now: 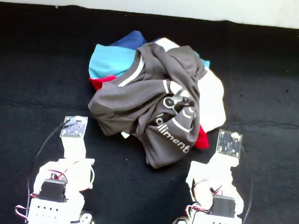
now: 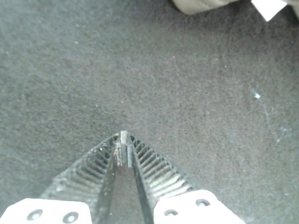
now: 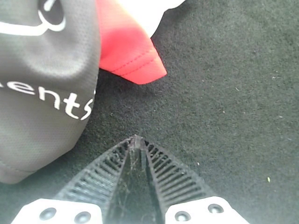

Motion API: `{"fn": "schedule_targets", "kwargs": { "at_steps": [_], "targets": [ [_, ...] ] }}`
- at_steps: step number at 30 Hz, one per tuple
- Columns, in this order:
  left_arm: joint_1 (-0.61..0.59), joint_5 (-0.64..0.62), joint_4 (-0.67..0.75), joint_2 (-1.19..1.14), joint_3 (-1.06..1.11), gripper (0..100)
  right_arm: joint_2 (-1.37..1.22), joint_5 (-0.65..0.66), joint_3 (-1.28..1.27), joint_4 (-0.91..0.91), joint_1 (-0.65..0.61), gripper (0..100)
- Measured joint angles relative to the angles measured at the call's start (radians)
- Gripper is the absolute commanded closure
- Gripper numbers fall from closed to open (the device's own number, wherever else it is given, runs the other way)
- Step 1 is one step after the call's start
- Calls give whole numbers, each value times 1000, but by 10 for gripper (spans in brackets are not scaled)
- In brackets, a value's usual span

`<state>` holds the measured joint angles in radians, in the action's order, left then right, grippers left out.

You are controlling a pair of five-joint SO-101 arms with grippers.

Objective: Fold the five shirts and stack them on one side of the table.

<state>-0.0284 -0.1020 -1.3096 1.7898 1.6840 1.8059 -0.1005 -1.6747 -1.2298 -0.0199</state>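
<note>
Holding left gripper and right gripper closed and empty over table. Judging folding not yet begun: lying crumpled together mid-table, grey shirt topmost, red shirt near right gripper. Calling next for opening jaws and pulling grey shirt clear.

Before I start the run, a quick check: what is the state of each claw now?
Left claw: closed, holding nothing.
Right claw: closed, holding nothing.
</note>
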Motion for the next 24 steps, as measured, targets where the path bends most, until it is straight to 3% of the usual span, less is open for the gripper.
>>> {"fn": "schedule_targets", "kwargs": {
  "at_steps": [12, 19, 24],
  "targets": [
    [0, 11, 52, 0, 0, 987, 0, 0, 0, 0, 0, 989],
    [0, 212, 258, 0, -6, 767, 0, 0, 0, 0, 0, 989],
    [-40, 229, 292, -2, -91, 738, 0, 0, 0, 0, 0, 989]
  ]
}}
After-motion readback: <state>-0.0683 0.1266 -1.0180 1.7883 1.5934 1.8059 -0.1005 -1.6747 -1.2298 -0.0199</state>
